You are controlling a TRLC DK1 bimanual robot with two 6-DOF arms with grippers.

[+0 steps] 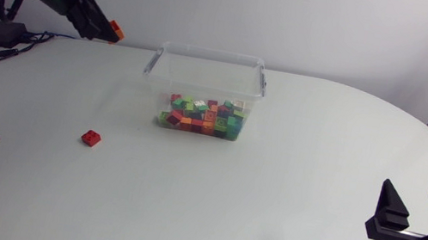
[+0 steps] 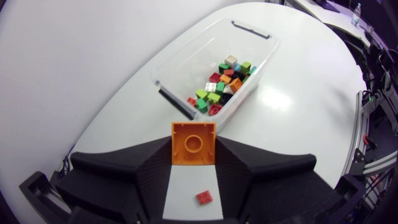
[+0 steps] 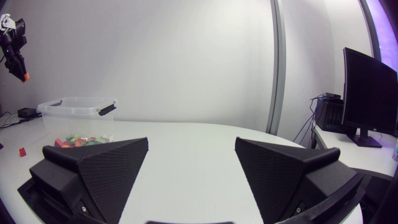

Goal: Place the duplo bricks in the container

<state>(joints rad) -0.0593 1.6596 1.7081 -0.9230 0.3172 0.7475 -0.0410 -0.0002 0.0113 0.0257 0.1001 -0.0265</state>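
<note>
– What do we hold?
– Our left gripper (image 1: 109,30) pinches an orange brick (image 2: 193,143) high up, left of the container (image 1: 209,60). It looks square; its hollow side faces our wrist.
– And the container?
– Long from handle to handle. A red brick (image 1: 90,138) lies left of it. Our right gripper (image 1: 411,193) gapes wide.

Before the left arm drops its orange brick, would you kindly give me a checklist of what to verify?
1. Grip on orange brick by left claw: ok, both fingers press its sides.
2. The left claw above the container: not ok, the container lies ahead of it.
3. The container open with room: ok, no lid, bricks cover only part of its floor.
4. The right claw away from the container: ok, open, empty, far off.
5. Nothing left outside: not ok, a red brick lies on the table.
</note>
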